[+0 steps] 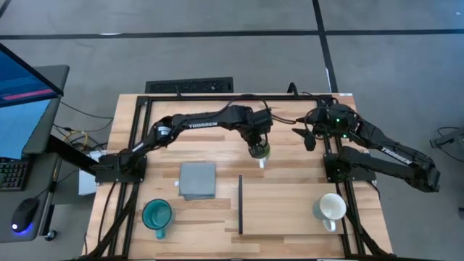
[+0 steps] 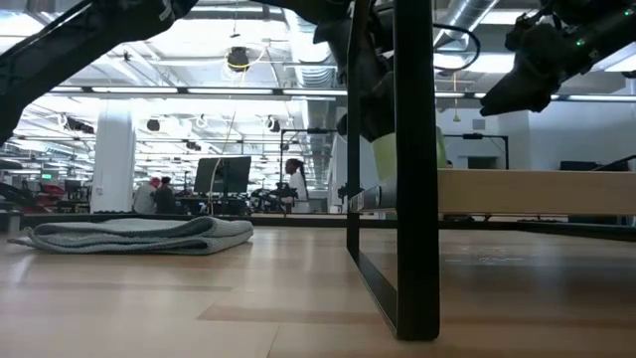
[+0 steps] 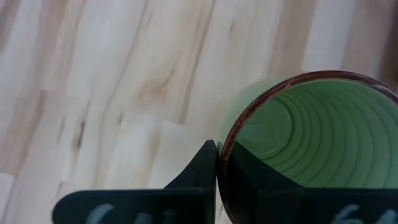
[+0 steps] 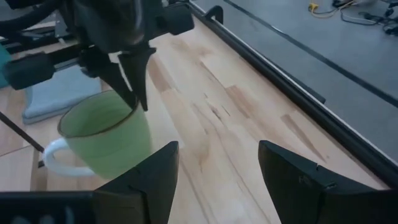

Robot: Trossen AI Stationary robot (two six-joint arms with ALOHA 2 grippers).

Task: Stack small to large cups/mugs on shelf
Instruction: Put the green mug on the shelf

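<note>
Left gripper: over the middle of the table, jaws clamped on the rim of the green mug; one finger sits outside the wall, the other inside.
Green mug: hangs from the left jaws, mouth up, with its white handle pointing away from them; in the low view it is clear of the tabletop.
Right gripper: near the table's far right side, jaws apart and holding nothing; the green mug lies just ahead of them, to one side.
Shelf: a raised wood board lying level, its black end frame seen from above as a thin dark line, just on the near side of the left jaws.
White mug: upright on the shelf, well away from both pairs of jaws, at the right end of the shelf.
Teal mug: upright on the table, far from the jaws, on the left of the shelf.
Grey cloth: folded flat between the teal mug and the left jaws.
</note>
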